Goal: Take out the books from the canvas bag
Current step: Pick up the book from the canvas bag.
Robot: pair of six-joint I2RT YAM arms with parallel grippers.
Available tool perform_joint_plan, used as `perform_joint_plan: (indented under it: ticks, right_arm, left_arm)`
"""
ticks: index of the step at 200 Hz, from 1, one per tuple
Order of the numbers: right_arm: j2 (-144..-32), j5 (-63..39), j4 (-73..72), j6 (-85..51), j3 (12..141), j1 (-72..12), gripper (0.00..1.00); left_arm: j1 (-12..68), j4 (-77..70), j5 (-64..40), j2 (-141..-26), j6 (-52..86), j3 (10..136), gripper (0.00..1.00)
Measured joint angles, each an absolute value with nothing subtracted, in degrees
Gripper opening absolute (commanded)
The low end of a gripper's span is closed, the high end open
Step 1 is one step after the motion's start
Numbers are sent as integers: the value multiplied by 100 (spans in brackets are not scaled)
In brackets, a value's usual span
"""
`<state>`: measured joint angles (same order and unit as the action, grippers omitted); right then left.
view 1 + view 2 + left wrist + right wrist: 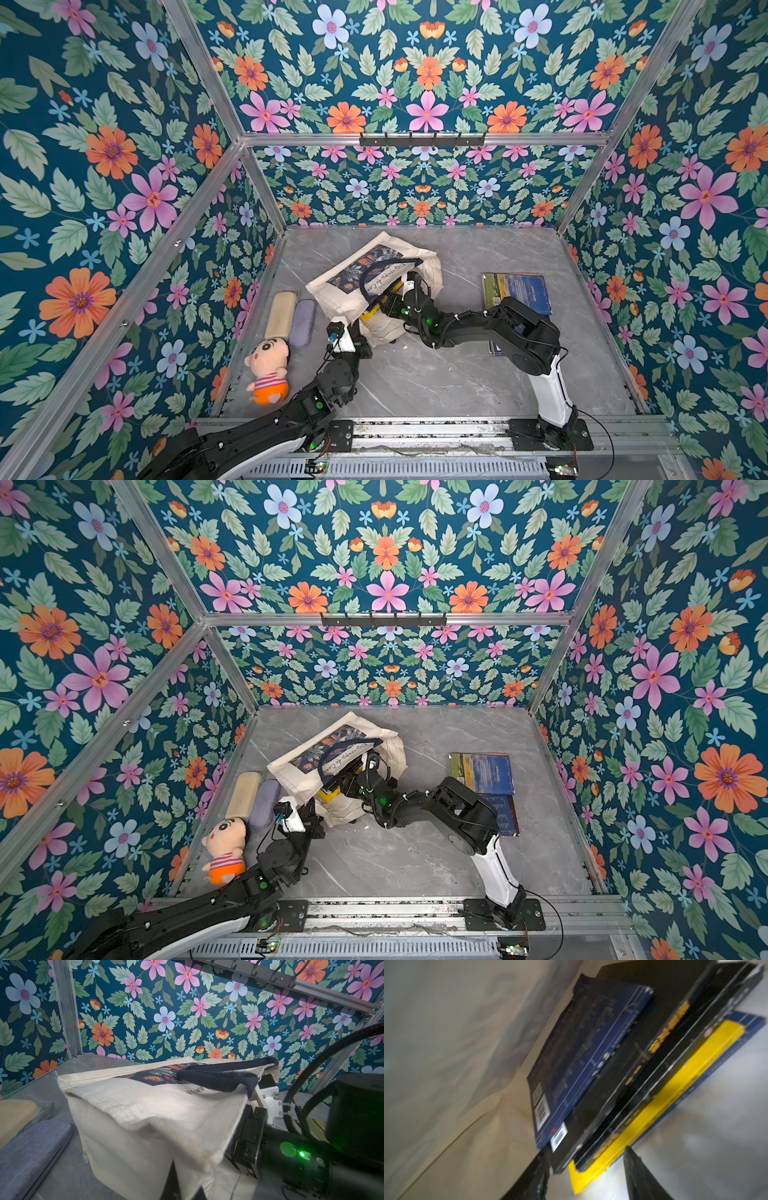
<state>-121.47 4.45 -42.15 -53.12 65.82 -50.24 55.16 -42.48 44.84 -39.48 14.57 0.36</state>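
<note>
On marble tbl [436, 374], canvas bag [332, 299], floral walls [415, 62]

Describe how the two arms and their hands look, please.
Both arms are mostly black with one white link: left arm, right arm. Small green lights glow on their joints. Thin black cables run along them. The right hand has dark, tapering fingers. A white block sits by the left hand.

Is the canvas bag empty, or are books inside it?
Not empty. The right wrist view shows a stack of books inside the canvas bag; a yellow book shows at its mouth in both top views.
</note>
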Motion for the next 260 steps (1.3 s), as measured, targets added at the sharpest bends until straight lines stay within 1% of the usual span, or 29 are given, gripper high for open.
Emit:
perform_joint_plan:
  ticks: [29,93,139,160,180,206,238,260]
  right_arm:
    - [-12352,336,-4058,-5529,6823,-4880,52]
    - [-12573,202,-3876,-5535,7378,-4893,52]
    - [-12623,261,-4025,-5756,7207,-4884,51]
    - [-12639,349,-4064,-5865,7220,-4884,49]
    - [-12772,366,-4040,-5937,7413,-4858,45]
    - [-12914,364,-4032,-5988,7579,-4823,34]
    - [-12949,353,-4045,-6125,7588,-4788,18]
    - [-12870,360,-4235,-6217,7467,-4777,12]
  left_arm:
    - [5516,-4348,4447,-4023,1457,36,0]
    - [5516,-4569,4233,-4327,1428,36,0]
    - [5516,-4613,4189,-4338,1350,36,0]
    - [5516,-4626,4182,-4329,1345,36,0]
    - [5516,-4657,4167,-4364,1328,36,0]
    - [5513,-4663,4121,-4368,1326,36,0]
    - [5513,-4674,4047,-4436,1308,36,0]
    - [5513,-4707,3992,-4442,1306,36,0]
